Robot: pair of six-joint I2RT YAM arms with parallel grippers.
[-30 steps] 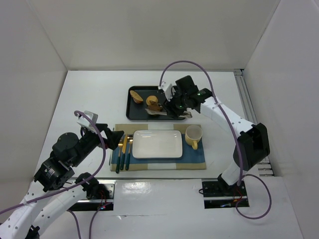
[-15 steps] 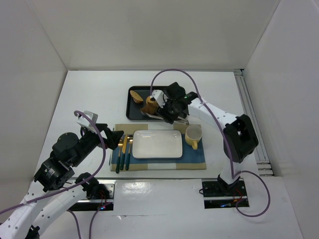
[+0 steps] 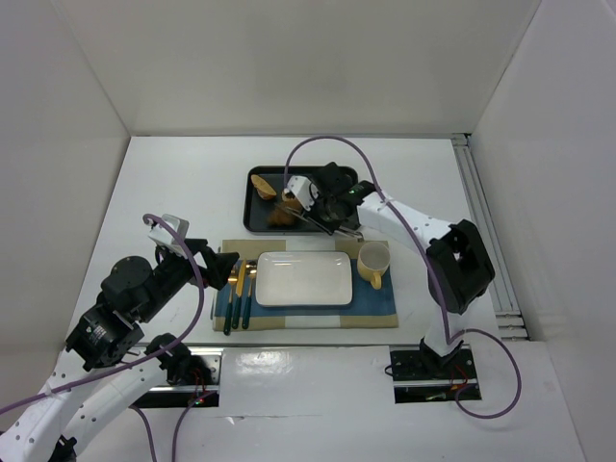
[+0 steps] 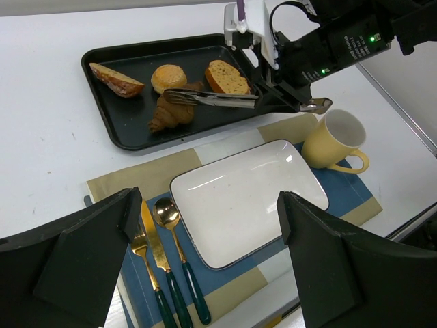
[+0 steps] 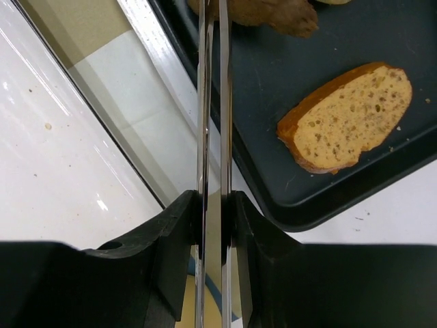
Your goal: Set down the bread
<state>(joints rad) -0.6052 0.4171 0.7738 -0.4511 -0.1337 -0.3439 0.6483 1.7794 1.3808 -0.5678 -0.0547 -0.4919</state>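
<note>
Bread [image 4: 171, 115] lies in the black tray [image 4: 130, 119] just below the round bun [image 4: 168, 77], out ahead of the right gripper [image 5: 213, 219]. That gripper is clamped on metal tongs [image 4: 218, 100], whose tips rest over the pastry. The left gripper [image 4: 208, 198] is spread wide.

The tongs [image 4: 212, 99] hang over the bread [image 4: 171, 116], bun [image 4: 168, 77] and toast [image 4: 227, 76] just behind it; bare tray [image 4: 135, 117] lies to its left.

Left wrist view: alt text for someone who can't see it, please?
The right gripper holds tongs with their tips at a dark croissant-shaped bread in a black tray, beside a bun and two slices. Nearer, a white plate, yellow cup and gold cutlery sit on a placemat.
</note>
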